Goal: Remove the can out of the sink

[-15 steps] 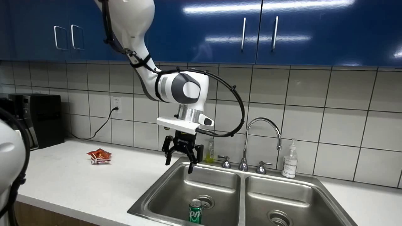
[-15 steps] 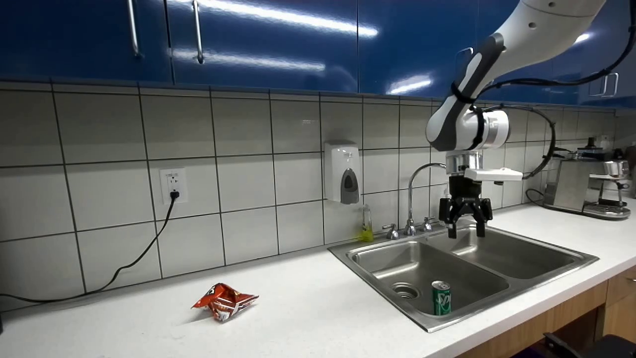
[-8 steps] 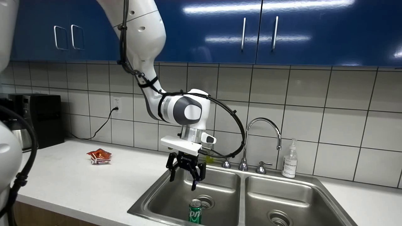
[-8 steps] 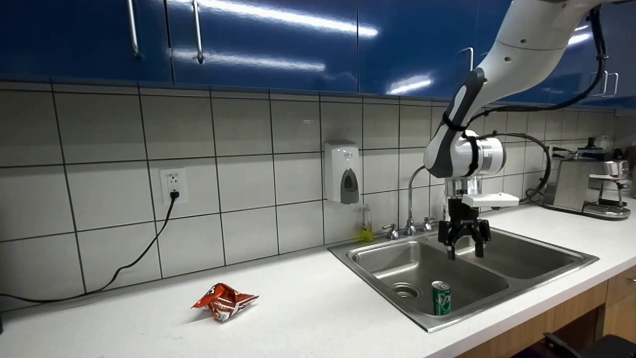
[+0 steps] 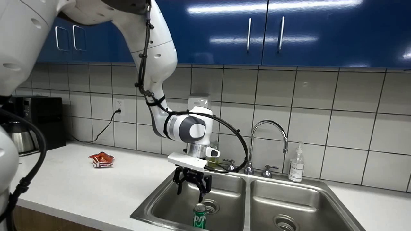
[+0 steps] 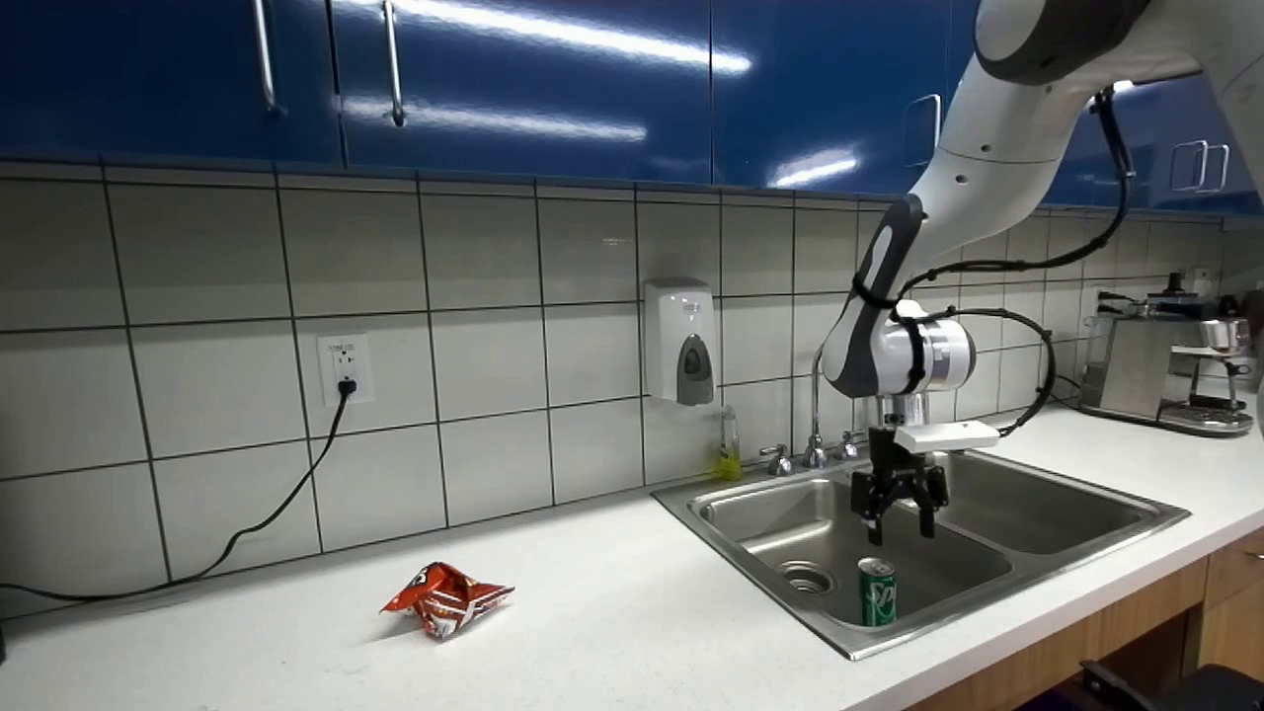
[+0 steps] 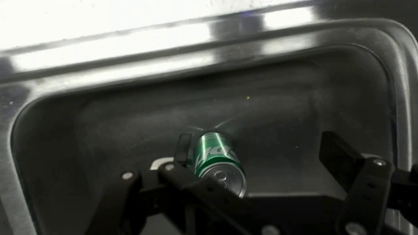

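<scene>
The green can (image 5: 199,218) with a silvery top stands upright in a basin of the steel sink (image 5: 162,189), near the front rim. It also shows in an exterior view (image 6: 877,594), and the sink's basin wall (image 6: 829,538) is behind it. My gripper (image 5: 190,196) is open and empty, above the can and apart from it; it also shows in an exterior view (image 6: 901,536). In the wrist view the can (image 7: 215,151) lies between the fingers of the gripper (image 7: 256,142), much closer to the left one. A gripper link hides part of its lid.
A chrome faucet (image 5: 251,147) rises behind the sink. A soap bottle (image 5: 296,166) stands by the wall, and a yellow-green bottle (image 6: 729,454) stands at the sink's back corner. A red packet (image 6: 449,597) lies on the counter. A soap dispenser (image 6: 679,341) hangs on the wall.
My gripper has come down steadily from above the sink to nearer the can, shifting left in an exterior view. It has stayed open. The can has not moved.
</scene>
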Controlling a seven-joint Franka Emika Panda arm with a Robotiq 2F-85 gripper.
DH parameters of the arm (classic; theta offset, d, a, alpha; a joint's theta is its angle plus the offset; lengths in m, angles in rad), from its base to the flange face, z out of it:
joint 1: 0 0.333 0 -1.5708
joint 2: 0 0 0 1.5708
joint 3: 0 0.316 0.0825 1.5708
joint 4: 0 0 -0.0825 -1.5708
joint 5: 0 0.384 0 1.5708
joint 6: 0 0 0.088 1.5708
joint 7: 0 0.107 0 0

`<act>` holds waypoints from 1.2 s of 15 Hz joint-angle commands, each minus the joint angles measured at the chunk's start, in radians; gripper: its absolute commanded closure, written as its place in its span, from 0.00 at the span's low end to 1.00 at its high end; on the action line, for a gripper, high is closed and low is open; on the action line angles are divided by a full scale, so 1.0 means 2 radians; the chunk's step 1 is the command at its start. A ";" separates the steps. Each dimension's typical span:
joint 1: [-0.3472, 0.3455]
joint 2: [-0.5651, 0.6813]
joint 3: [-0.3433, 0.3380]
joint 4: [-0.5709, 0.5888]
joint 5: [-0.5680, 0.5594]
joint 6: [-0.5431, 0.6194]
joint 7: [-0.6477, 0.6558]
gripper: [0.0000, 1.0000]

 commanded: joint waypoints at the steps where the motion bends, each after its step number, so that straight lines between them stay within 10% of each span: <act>1: -0.020 0.045 0.021 0.036 -0.003 0.026 -0.002 0.00; 18: -0.032 0.156 0.032 0.125 -0.020 0.057 0.010 0.00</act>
